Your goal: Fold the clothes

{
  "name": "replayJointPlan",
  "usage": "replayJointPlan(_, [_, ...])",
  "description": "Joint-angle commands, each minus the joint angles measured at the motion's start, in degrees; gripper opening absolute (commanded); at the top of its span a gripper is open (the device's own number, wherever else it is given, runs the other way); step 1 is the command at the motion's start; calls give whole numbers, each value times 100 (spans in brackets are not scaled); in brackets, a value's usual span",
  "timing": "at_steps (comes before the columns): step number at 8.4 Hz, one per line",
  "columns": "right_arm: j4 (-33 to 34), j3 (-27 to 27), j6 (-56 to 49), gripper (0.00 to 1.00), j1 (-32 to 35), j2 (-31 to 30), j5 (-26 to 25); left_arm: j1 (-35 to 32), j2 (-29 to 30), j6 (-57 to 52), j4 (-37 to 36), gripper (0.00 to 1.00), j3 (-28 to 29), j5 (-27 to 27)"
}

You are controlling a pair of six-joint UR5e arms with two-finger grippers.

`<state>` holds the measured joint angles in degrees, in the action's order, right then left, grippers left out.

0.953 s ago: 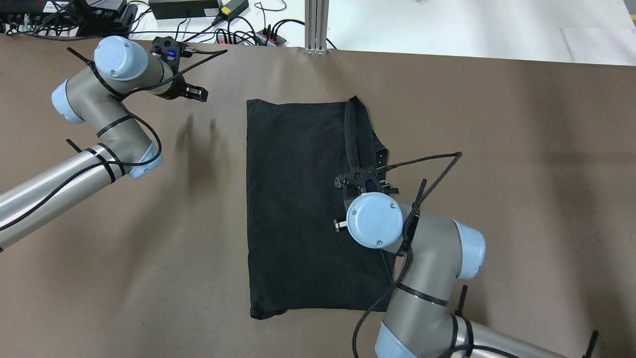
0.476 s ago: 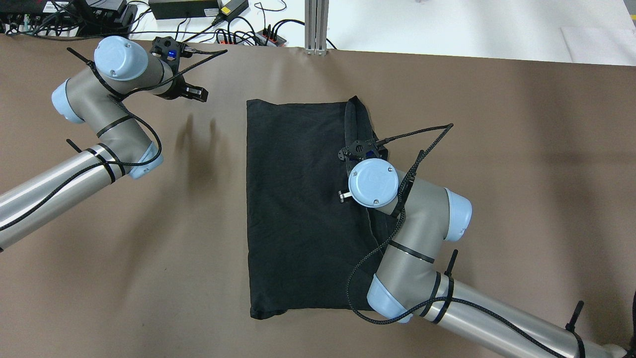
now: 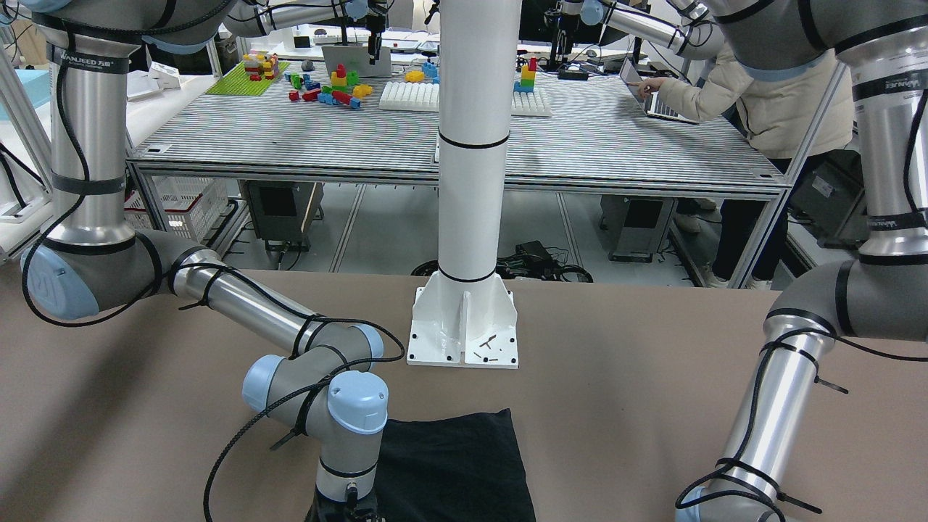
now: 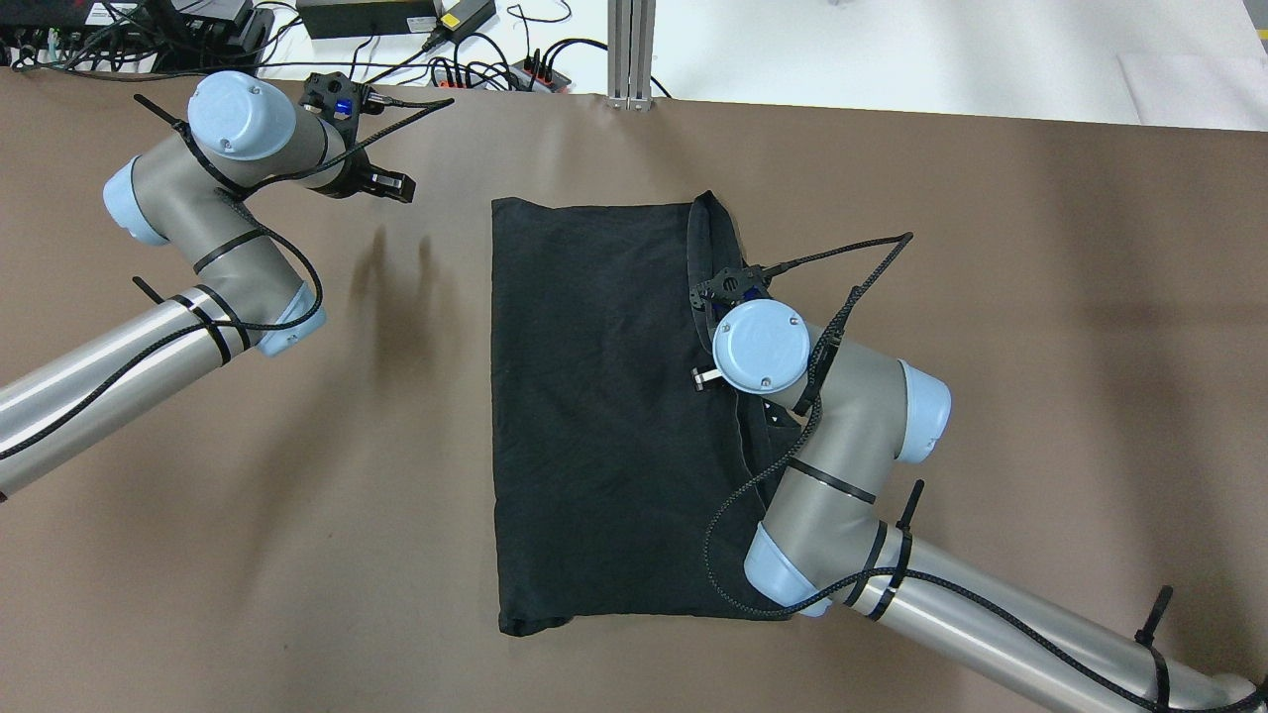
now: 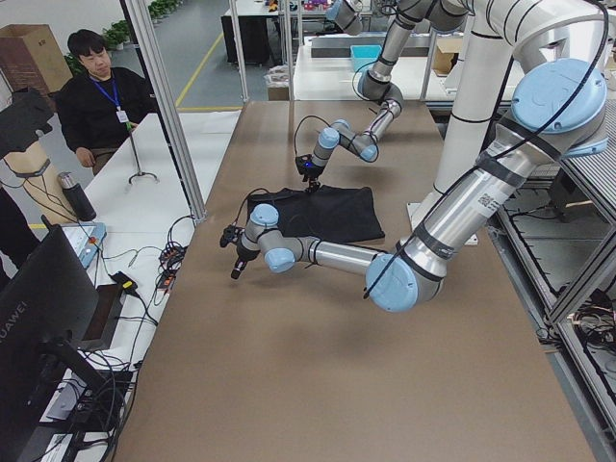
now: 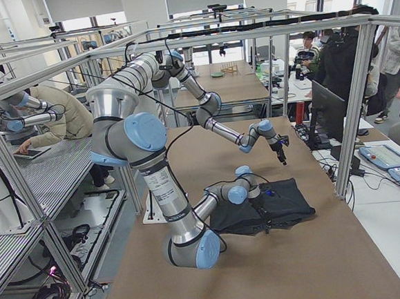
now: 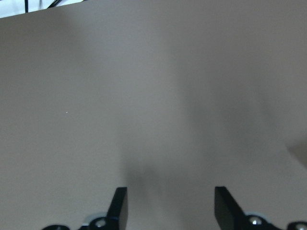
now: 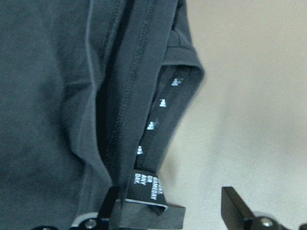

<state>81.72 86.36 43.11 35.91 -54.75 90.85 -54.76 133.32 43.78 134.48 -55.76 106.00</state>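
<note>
The black cloth [image 4: 594, 396] lies flat on the brown table, a tall rectangle with a raised hem ridge along its right side. It also shows in the front view [image 3: 457, 464] and the right wrist view [image 8: 57, 96]. My right gripper [image 8: 175, 211] hovers over that right edge, jaws wide apart. A strip of hem with a white-printed label [image 8: 148, 184] lies between them, against the left finger [image 8: 111, 211]. From overhead the wrist [image 4: 761, 344] hides the fingers. My left gripper [image 4: 389, 185] is open and empty over bare table [image 7: 153, 96] at the far left.
The white pillar's base [image 3: 464, 326] stands on the table behind the cloth. Power bricks and cables [image 4: 475, 69] and an aluminium post [image 4: 631, 50] sit at the table's far edge. Operators and other benches show in the side views.
My right arm has moved away from the robot along the cloth's right edge, from mid-cloth towards its far corner. The cloth and the left arm have not moved.
</note>
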Motion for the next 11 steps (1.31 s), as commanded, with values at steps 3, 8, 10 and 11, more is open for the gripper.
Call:
replayJointPlan(3, [-86, 3, -67, 77, 267, 199, 284, 0, 19, 8, -1, 69, 4, 0])
replayJointPlan(8, [-251, -1618, 785, 89, 303, 1675, 275, 0, -8, 8, 8, 69, -14, 9])
replayJointPlan(10, [-376, -1798, 778, 93, 303, 1661, 240, 0, -16, 121, 16, 69, -23, 0])
replayJointPlan(11, [-384, -1886, 734, 94, 311, 1652, 222, 0, -16, 131, 16, 69, -23, 9])
